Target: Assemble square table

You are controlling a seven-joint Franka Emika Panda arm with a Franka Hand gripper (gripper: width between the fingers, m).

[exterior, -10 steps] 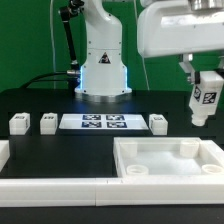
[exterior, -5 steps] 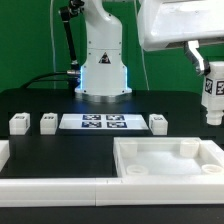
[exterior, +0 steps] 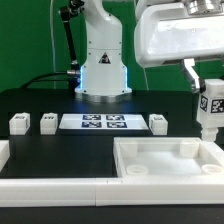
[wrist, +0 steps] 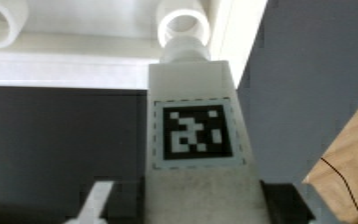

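1. Exterior view: the gripper (exterior: 208,88) holds a white tagged leg (exterior: 211,108) upright over the far corner of the square table top (exterior: 160,172), at the exterior view's right.
2. Wrist view: the jaws are partly closed on the leg's (wrist: 195,130) sides; its end points at a round socket (wrist: 185,24).

Ext wide; wrist close; shared leg (exterior: 211,104) (wrist: 197,120)

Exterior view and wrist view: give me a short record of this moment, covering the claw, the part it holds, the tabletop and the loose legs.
claw: claw shut on one leg
held leg: held leg upright, tag showing, at the tabletop's far corner on the exterior view's right; contact cannot be told
tabletop: tabletop lies rim up, no legs seen fitted
loose legs: loose legs, three, lying apart
marker board: marker board flat between them
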